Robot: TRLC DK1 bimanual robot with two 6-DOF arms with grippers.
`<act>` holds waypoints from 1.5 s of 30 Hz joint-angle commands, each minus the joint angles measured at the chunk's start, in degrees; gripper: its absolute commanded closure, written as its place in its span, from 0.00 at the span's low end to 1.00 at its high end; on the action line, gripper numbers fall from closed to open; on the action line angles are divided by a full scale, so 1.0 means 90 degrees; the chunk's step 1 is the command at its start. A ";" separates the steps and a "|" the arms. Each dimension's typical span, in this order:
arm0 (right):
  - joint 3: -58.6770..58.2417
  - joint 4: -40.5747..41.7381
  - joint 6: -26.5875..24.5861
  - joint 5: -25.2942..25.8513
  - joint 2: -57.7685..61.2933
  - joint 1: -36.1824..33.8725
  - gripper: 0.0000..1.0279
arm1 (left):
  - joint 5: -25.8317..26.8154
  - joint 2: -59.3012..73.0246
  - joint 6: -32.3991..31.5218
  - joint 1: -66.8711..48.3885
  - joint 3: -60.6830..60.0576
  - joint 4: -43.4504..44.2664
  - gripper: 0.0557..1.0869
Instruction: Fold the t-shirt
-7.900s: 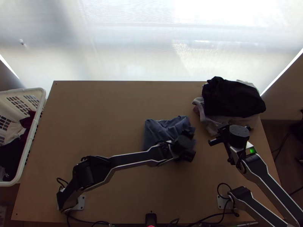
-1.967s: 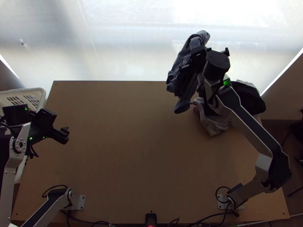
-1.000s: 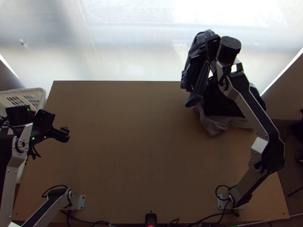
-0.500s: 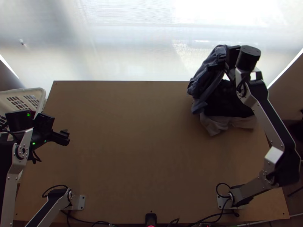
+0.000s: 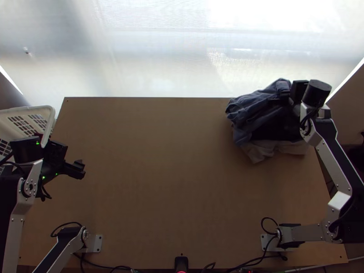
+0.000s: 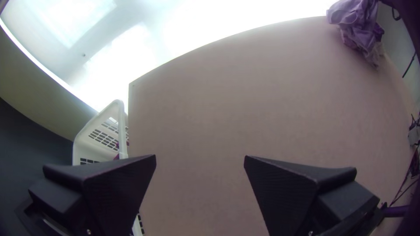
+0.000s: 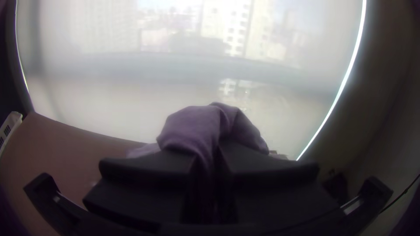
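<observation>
- The bunched t-shirt [image 5: 255, 108] is clamped between the jaws of the right gripper [image 7: 214, 153], draped out past them over the dark cloth [image 5: 275, 127].
- The jaws of the left gripper [image 6: 200, 156] are held wide apart, nothing between them.
- The cloth below the clamped jaws is best settled first, then released low, so folds aren't dragged.

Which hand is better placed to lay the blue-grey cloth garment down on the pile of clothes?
Right, probably: the right hand grips the garment at the pile, while the open left hand is far off, near the white plastic basket.
</observation>
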 commanded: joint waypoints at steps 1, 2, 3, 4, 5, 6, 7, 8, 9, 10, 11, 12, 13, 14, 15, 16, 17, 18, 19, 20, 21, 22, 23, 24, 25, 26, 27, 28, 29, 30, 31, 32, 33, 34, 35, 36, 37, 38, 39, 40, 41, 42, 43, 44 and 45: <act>-0.0716 0.0319 0.0066 -0.0404 -0.0104 -0.0791 0.97 | -0.0085 -0.0047 0.0015 -0.0097 -0.0068 0.0010 0.05; -0.0775 0.0358 0.0047 -0.0452 -0.0085 -0.0869 0.97 | -0.0095 -0.0047 0.0025 -0.0117 -0.0068 0.0010 0.05; -0.0863 0.0485 0.0037 -0.0462 -0.0056 -0.0976 0.97 | -0.0114 -0.0038 0.0015 -0.0136 -0.0078 0.0020 0.05; -0.0941 0.0612 0.0027 -0.0462 -0.0026 -0.1054 0.97 | -0.0154 -0.0028 0.0015 -0.0166 -0.0078 0.0030 0.05; -0.0980 0.0690 0.0027 -0.0472 0.0013 -0.1162 0.97 | -0.0193 -0.0018 0.0015 -0.0205 -0.0088 0.0030 0.05; -0.0990 0.0690 0.0027 -0.0482 0.0042 -0.1269 0.97 | -0.0222 -0.0018 0.0015 -0.0224 -0.0088 0.0039 0.05; -0.1000 0.0690 0.0037 -0.0540 0.0052 -0.1347 0.97 | -0.0232 -0.0008 0.0025 -0.0244 -0.0088 0.0039 0.05; -0.1009 0.0690 0.0047 -0.0589 0.0062 -0.1455 0.97 | -0.0232 -0.0008 0.0025 -0.0244 -0.0088 0.0039 0.05; -0.1039 0.0690 0.0047 -0.0618 0.0062 -0.1533 0.97 | -0.0241 0.0011 0.0034 -0.0254 -0.0088 0.0039 0.05; -0.1068 0.0700 0.0037 -0.0628 0.0052 -0.1631 0.97 | -0.0241 0.0011 0.0034 -0.0254 -0.0088 0.0039 0.05; -0.1127 0.0768 0.0027 -0.0628 0.0062 -0.1709 0.97 | -0.0251 0.0021 0.0034 -0.0254 -0.0088 0.0039 0.05; -0.1195 0.0876 0.0018 -0.0628 0.0062 -0.1826 0.97 | -0.0261 0.0031 0.0044 -0.0263 -0.0088 0.0039 0.05; -0.1273 0.1022 -0.0002 -0.0628 0.0062 -0.1904 0.97 | -0.0271 0.0031 0.0044 -0.0273 -0.0088 0.0049 0.05; -0.1312 0.1100 -0.0031 -0.0628 0.0110 -0.2002 0.97 | -0.0290 0.0031 0.0054 -0.0293 -0.0088 0.0079 0.05; -0.1312 0.1090 -0.0031 -0.0657 0.0159 -0.2060 0.97 | -0.0310 0.0031 0.0054 -0.0302 -0.0088 0.0088 0.05; -0.1351 0.1090 -0.0041 -0.0745 0.0188 -0.2099 0.97 | -0.0329 0.0041 0.0064 -0.0322 -0.0088 0.0088 0.05; -0.1420 0.1090 -0.0100 -0.0784 0.0179 -0.2099 0.97 | -0.0359 0.0050 0.0064 -0.0332 -0.0097 0.0088 0.05; -0.1498 0.1100 -0.0178 -0.0784 0.0140 -0.2090 0.97 | -0.0359 0.0060 0.0073 -0.0322 -0.0107 0.0098 0.05; -0.1547 0.1120 -0.0256 -0.0784 0.0130 -0.2080 0.97 | -0.0368 0.0070 0.0073 -0.0332 -0.0117 0.0098 0.05; -0.1595 0.1217 -0.0266 -0.0784 0.0130 -0.2090 0.97 | -0.0378 0.0080 0.0083 -0.0332 -0.0127 0.0118 0.05; -0.1595 0.1276 -0.0275 -0.0784 0.0179 -0.2109 0.97 | -0.0378 0.0089 0.0083 -0.0351 -0.0127 0.0127 0.05; -0.1576 0.1286 -0.0285 -0.0784 0.0247 -0.2129 0.97 | -0.0388 0.0089 0.0073 -0.0371 -0.0127 0.0127 0.05; -0.1576 0.1286 -0.0314 -0.0784 0.0315 -0.2158 0.97 | -0.0398 0.0099 0.0073 -0.0400 -0.0127 0.0137 0.05; -0.1586 0.1286 -0.0344 -0.0784 0.0355 -0.2168 0.97 | -0.0398 0.0109 0.0064 -0.0429 -0.0127 0.0147 0.05; -0.1625 0.1286 -0.0412 -0.0784 0.0374 -0.2168 0.97 | -0.0398 0.0109 0.0054 -0.0429 -0.0127 0.0157 0.05; -0.1664 0.1315 -0.0490 -0.0784 0.0394 -0.2168 0.97 | -0.0398 0.0119 0.0054 -0.0429 -0.0127 0.0157 0.05; -0.1713 0.1393 -0.0519 -0.0784 0.0413 -0.2168 0.97 | -0.0398 0.0109 0.0054 -0.0429 -0.0127 0.0157 0.05; -0.1713 0.1432 -0.0529 -0.0784 0.0472 -0.2177 0.97 | -0.0398 0.0109 0.0054 -0.0429 -0.0137 0.0157 0.05; -0.1693 0.1432 -0.0549 -0.0784 0.0530 -0.2197 0.97 | -0.0398 0.0109 0.0054 -0.0429 -0.0146 0.0157 0.05; -0.1683 0.1432 -0.0588 -0.0784 0.0589 -0.2207 0.97 | -0.0398 0.0109 0.0054 -0.0429 -0.0146 0.0157 0.05; -0.1683 0.1432 -0.0607 -0.0775 0.0618 -0.2216 0.96 | -0.0398 0.0109 0.0044 -0.0429 -0.0166 0.0157 0.05; -0.1703 0.1432 -0.0607 -0.0775 0.0638 -0.2226 0.90 | -0.0398 0.0109 0.0044 -0.0429 -0.0176 0.0157 0.05; -0.1703 0.1432 -0.0607 -0.0775 0.0677 -0.2236 0.87 | -0.0398 0.0109 0.0054 -0.0429 -0.0195 0.0157 0.05; -0.1713 0.1432 -0.0607 -0.0775 0.0696 -0.2246 0.85 | -0.0398 0.0109 0.0044 -0.0429 -0.0195 0.0157 0.05; -0.1713 0.1432 -0.0607 -0.0775 0.0726 -0.2265 0.81 | -0.0398 0.0109 0.0044 -0.0429 -0.0205 0.0157 0.05; -0.1713 0.1432 -0.0607 -0.0775 0.0755 -0.2295 0.73 | -0.0398 0.0109 0.0044 -0.0429 -0.0205 0.0157 0.05; -0.1713 0.1432 -0.0607 -0.0775 0.0784 -0.2304 0.63 | -0.0398 0.0109 0.0044 -0.0429 -0.0215 0.0157 0.05; -0.1703 0.1432 -0.0598 -0.0775 0.0813 -0.2324 0.55 | -0.0398 0.0109 0.0044 -0.0429 -0.0215 0.0157 0.05; -0.1693 0.1442 -0.0607 -0.0765 0.0843 -0.2324 0.47 | -0.0398 0.0109 0.0044 -0.0429 -0.0224 0.0157 0.05; -0.1683 0.1442 -0.0607 -0.0755 0.0862 -0.2334 0.34 | -0.0407 0.0109 0.0044 -0.0429 -0.0234 0.0157 0.05; -0.1683 0.1442 -0.0607 -0.0755 0.0892 -0.2334 0.19 | -0.0407 0.0109 0.0054 -0.0429 -0.0234 0.0157 0.05; -0.1664 0.1442 -0.0617 -0.0745 0.0931 -0.2343 0.06 | -0.0407 0.0109 0.0054 -0.0429 -0.0244 0.0157 0.05; -0.1634 0.1432 -0.0646 -0.0745 0.0970 -0.2343 0.04 | -0.0407 0.0109 0.0054 -0.0429 -0.0244 0.0157 0.05; -0.1634 0.1432 -0.0646 -0.0736 0.0980 -0.2363 0.04 | -0.0407 0.0109 0.0054 -0.0429 -0.0244 0.0157 0.05; -0.1634 0.1432 -0.0656 -0.0736 0.0980 -0.2382 0.04 | -0.0407 0.0109 0.0054 -0.0429 -0.0244 0.0157 0.05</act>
